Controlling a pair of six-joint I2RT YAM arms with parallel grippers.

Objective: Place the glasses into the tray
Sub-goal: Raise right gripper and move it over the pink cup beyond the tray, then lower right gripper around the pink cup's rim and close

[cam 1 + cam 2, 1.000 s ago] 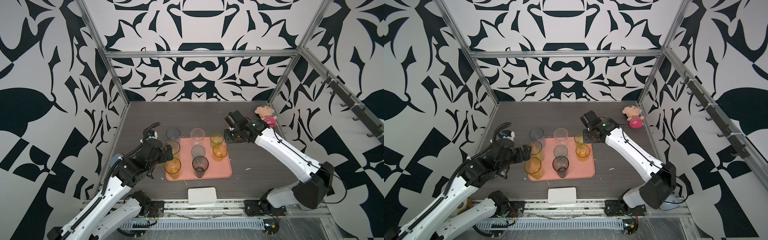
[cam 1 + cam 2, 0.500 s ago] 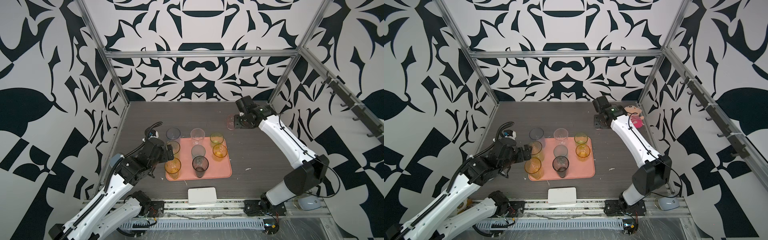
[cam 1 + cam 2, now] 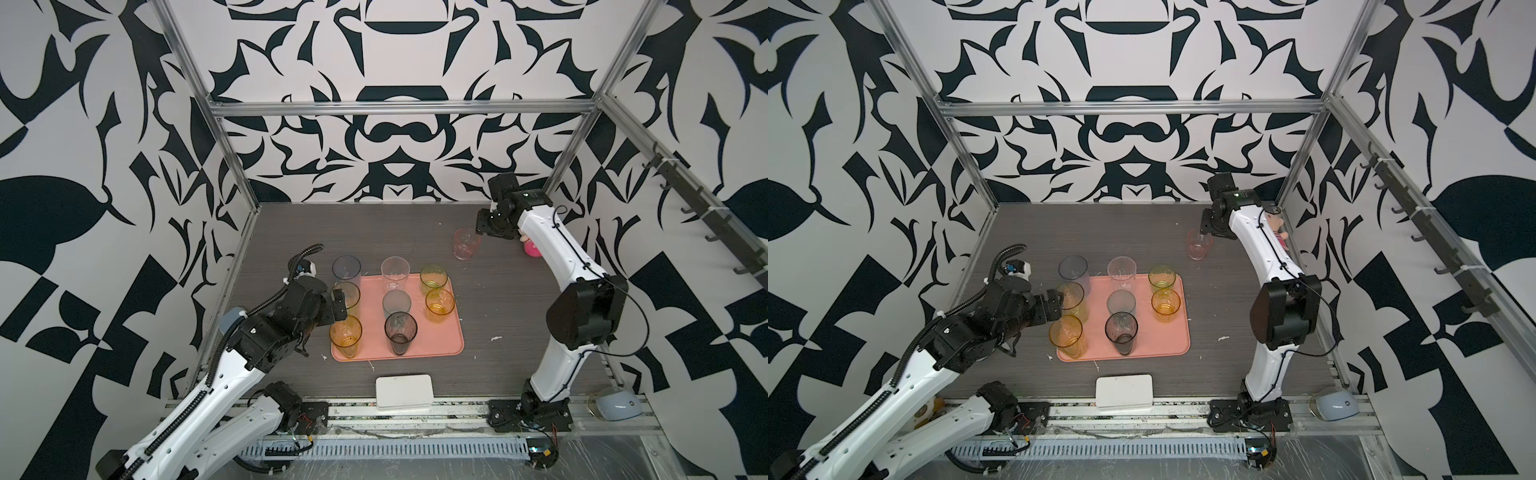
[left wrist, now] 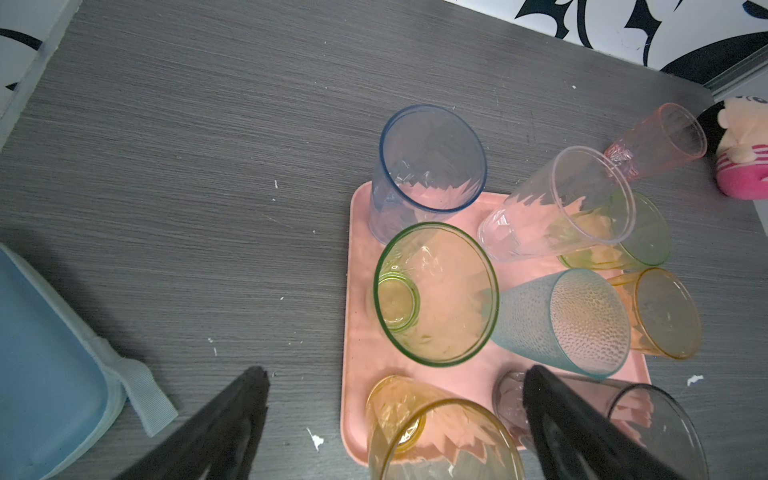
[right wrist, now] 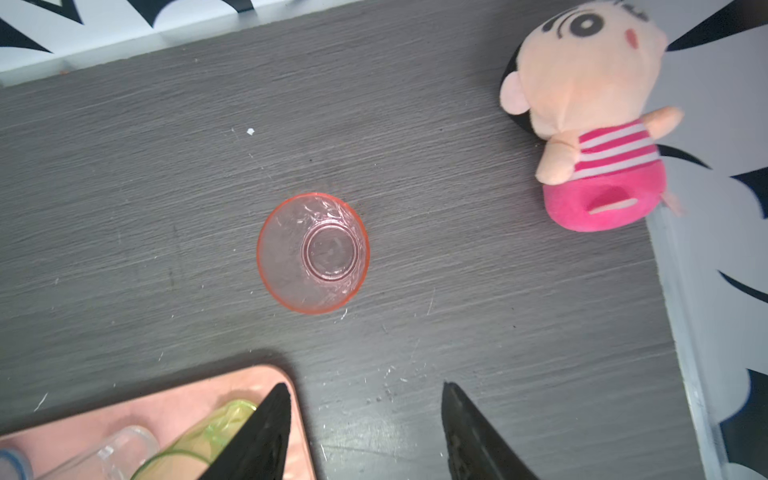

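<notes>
The salmon-pink tray [image 3: 453, 349] [image 3: 1179, 345] holds several upright glasses: blue-grey [image 3: 346, 268], clear [image 3: 395, 272], two yellow-green, teal [image 4: 561, 320], two amber, smoky grey [image 3: 400, 337]. A pink glass [image 3: 466, 249] [image 3: 1199, 244] [image 5: 313, 251] stands upright on the table, off the tray at the back right. My right gripper [image 3: 480, 240] [image 5: 365, 386] is open just right of it and holds nothing; in its wrist view the glass stands clear ahead of the jaws. Beside the tray's left edge, my left gripper [image 3: 334, 311] [image 4: 395, 374] is wide open, its jaws above and short of the tall amber glass [image 4: 436, 436] without touching it.
A plush doll [image 5: 590, 124] [image 3: 530, 247] sits against the right wall behind the right arm. A small white box [image 3: 404, 392] lies at the front edge. A pale blue pouch [image 4: 41, 374] lies left of the left gripper. Patterned walls and metal posts enclose the table.
My right arm swung from the tray's back right corner to the pink glass at the back right, and its jaws opened wider. The left arm barely moved.
</notes>
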